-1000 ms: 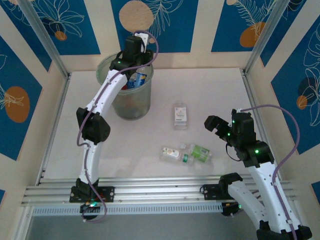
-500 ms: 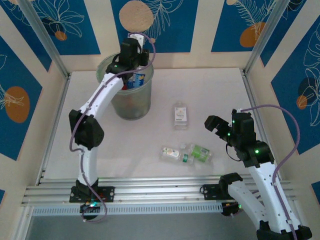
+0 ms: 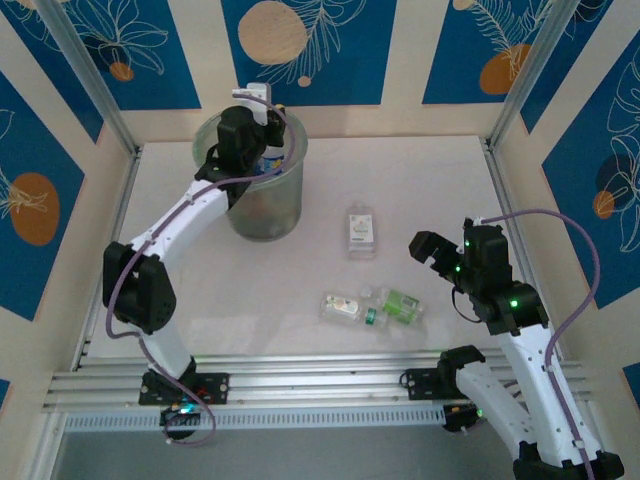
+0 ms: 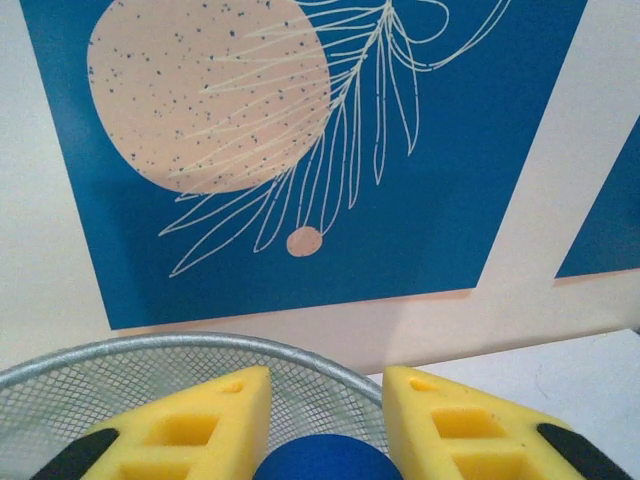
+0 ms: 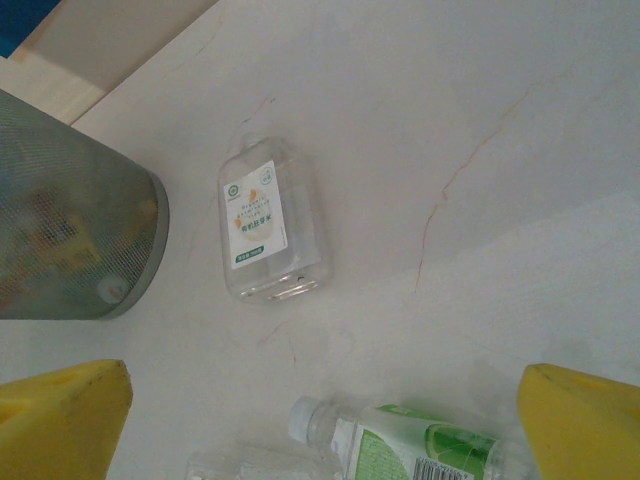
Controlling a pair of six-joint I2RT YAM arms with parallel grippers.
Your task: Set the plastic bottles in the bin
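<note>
The left gripper (image 4: 326,372) has slid left above the round see-through grey bin (image 3: 265,215) at the surface's far left corner. Its yellow fingers (image 4: 200,430) sit narrow around a blue cap (image 4: 322,462); the right gripper (image 5: 322,368) stays wide.

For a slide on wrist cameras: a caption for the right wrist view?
Open right gripper looks down on a white-labelled bottle and a green-labelled bottle lying on the table, bin at left.
</note>
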